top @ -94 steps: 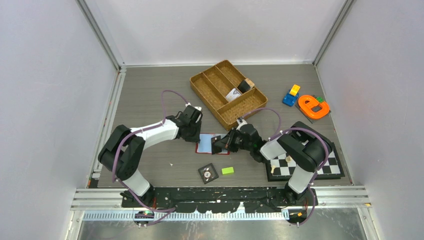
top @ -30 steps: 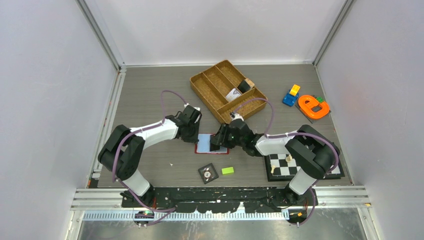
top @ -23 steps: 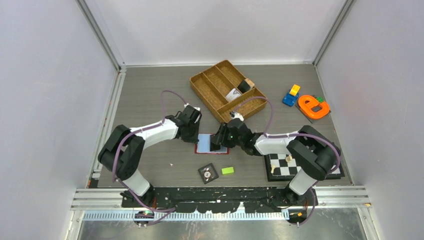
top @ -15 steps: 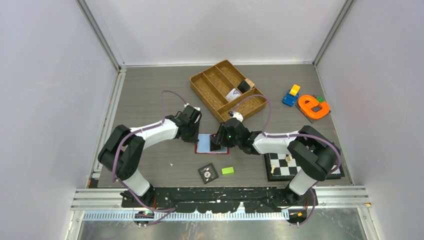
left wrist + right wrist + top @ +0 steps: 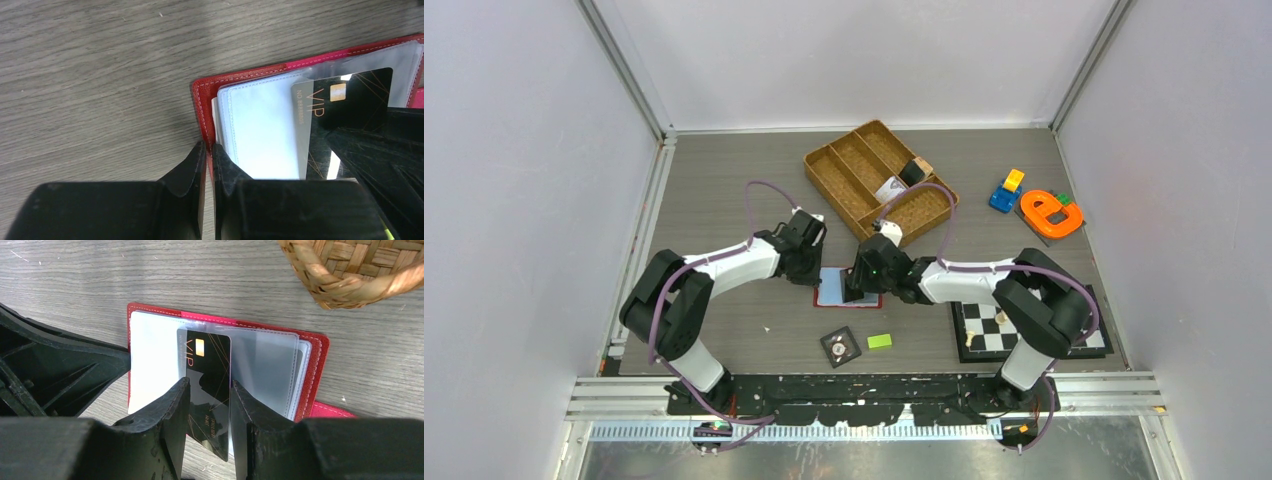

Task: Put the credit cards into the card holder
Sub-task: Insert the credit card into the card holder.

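The red card holder (image 5: 836, 288) lies open on the table, its clear sleeves facing up. It also shows in the left wrist view (image 5: 200, 95) and the right wrist view (image 5: 316, 371). A black card marked VIP (image 5: 207, 365) sits partly inside a clear sleeve, also seen from the left wrist (image 5: 352, 95). My left gripper (image 5: 815, 270) (image 5: 209, 148) is shut on the holder's red left edge. My right gripper (image 5: 856, 284) (image 5: 209, 382) is over the holder's right half, its fingers part open over the card. No tan-orange or grey cards are visible.
A woven brown divided tray (image 5: 879, 185) stands just behind the holder, its corner near my right gripper (image 5: 350, 275). A black tile with a dial (image 5: 839, 346) and a green block (image 5: 880, 341) lie in front. A chessboard (image 5: 1024, 335) and toys (image 5: 1051, 213) are at the right.
My right gripper has slid slightly away over the holder, opening over the black card. The left arm and the holder have stayed still.
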